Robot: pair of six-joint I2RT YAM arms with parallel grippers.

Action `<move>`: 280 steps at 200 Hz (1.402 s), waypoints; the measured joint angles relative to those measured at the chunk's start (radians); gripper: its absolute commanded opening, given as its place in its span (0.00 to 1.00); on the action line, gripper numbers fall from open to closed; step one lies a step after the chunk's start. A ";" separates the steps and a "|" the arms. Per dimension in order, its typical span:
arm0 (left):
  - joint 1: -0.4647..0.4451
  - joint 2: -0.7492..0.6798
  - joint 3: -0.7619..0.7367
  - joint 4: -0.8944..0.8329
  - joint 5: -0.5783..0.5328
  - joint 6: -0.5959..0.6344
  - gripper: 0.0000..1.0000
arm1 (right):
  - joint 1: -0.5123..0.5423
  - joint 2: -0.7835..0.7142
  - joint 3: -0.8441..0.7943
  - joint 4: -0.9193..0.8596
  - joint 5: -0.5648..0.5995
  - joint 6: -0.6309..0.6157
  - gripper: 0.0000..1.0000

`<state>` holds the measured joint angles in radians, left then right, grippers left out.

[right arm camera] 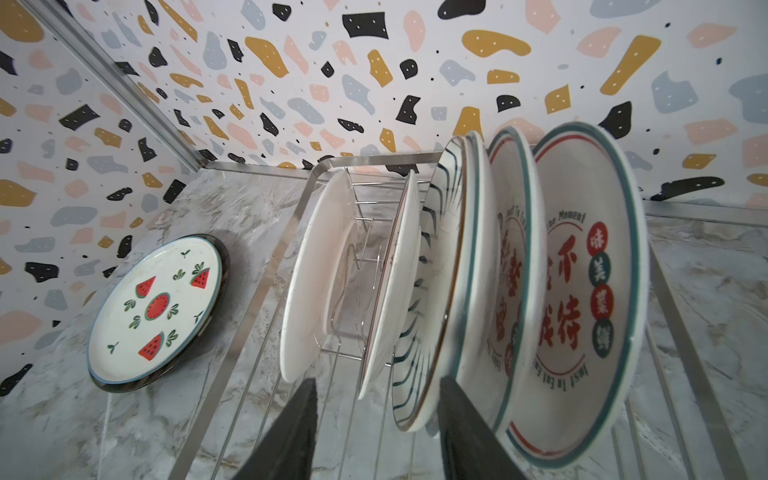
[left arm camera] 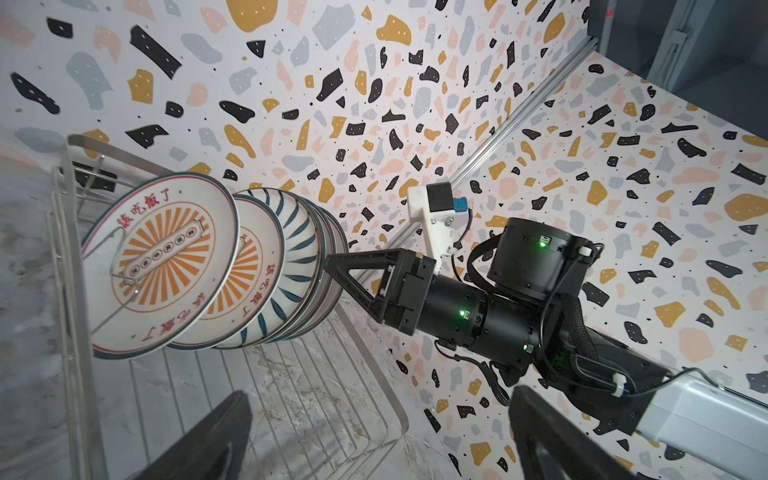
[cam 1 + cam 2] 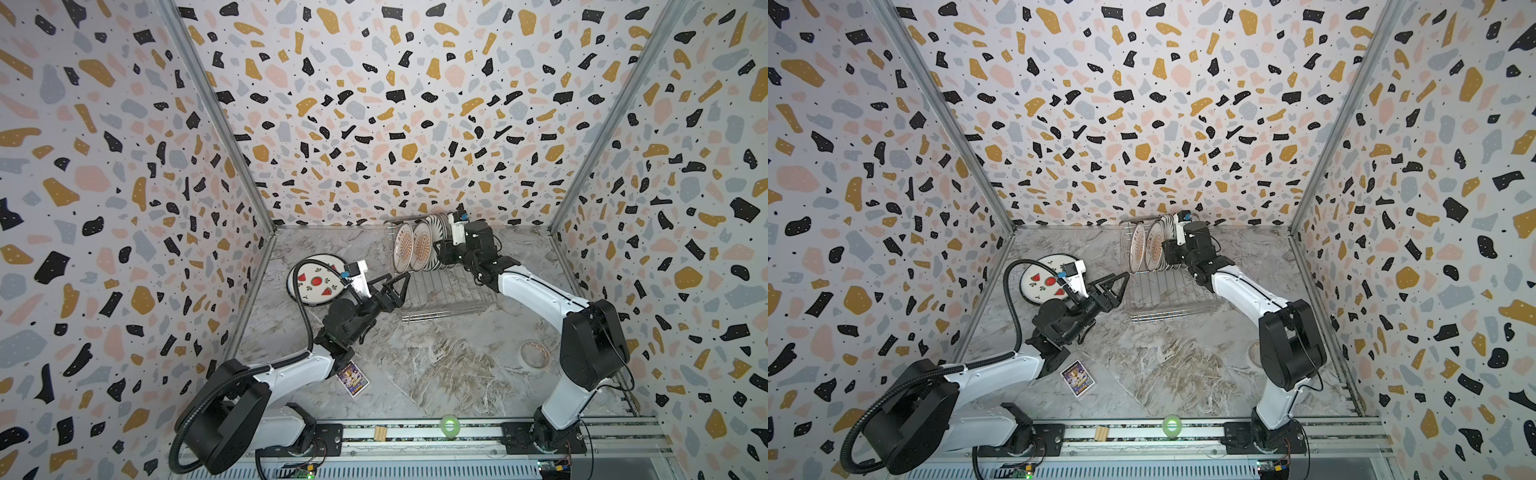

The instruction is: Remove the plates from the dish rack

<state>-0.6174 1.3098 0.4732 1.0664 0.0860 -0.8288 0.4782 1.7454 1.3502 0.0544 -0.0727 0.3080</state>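
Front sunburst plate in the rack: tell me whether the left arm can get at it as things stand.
Probably yes. The left pincer stands open at the edge of the dish rack, and the sunburst plate is outermost on that side, no plate before it. The right pincer sits further along the row, by the striped plate.

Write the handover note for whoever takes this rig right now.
Left tool: open, empty, hovering at the dish rack's left edge.
Right tool: jaws apart, straddling rims of the standing plates in the rack; no clamp visible yet.
Done: watermelon plate lies flat on the table left of the rack, seemingly atop a dark-rimmed plate.
To do: unload the standing plates, about six.
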 measured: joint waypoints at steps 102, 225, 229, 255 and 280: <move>-0.002 -0.037 0.000 0.001 -0.041 0.006 0.99 | 0.002 0.080 0.110 -0.065 0.045 -0.019 0.44; -0.002 -0.068 -0.024 -0.038 -0.111 0.064 1.00 | 0.039 0.168 0.244 -0.160 0.158 -0.048 0.42; -0.002 -0.068 -0.024 -0.040 -0.114 0.066 1.00 | 0.042 0.168 0.244 -0.160 0.164 -0.050 0.42; -0.002 -0.071 -0.024 -0.042 -0.127 0.072 1.00 | 0.070 0.164 0.239 -0.159 0.199 -0.061 0.41; -0.002 -0.069 -0.026 -0.041 -0.134 0.075 1.00 | 0.084 0.137 0.202 -0.158 0.235 -0.072 0.40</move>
<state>-0.6193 1.2407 0.4477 1.0256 -0.0475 -0.7540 0.5625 1.8824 1.5524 -0.1032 0.1627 0.2363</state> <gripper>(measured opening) 0.999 0.404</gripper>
